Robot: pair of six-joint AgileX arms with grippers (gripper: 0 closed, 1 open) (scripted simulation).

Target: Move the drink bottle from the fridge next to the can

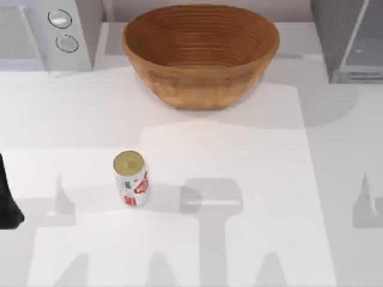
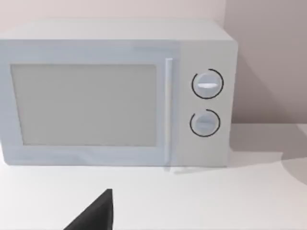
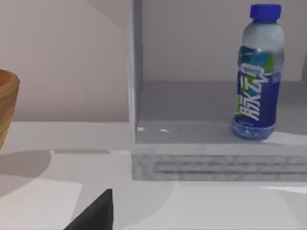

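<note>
White table [image 1: 251, 197] carries the can [image 1: 130, 178]; drink bottle [image 3: 258, 72] stands upright in the fridge [image 3: 216, 165]. We judge it light, slick, best gripped mid-label; we cannot tell either tool's opening.

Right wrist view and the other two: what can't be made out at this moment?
- Fridge, top view: cut off by the picture's right edge; the drink bottle standing inside is out of frame.
- Both grippers: a dark tip in each wrist view, fingers not readable.
- Can: red label markings too small to read.
- Microwave: nothing visible behind its door.
</note>
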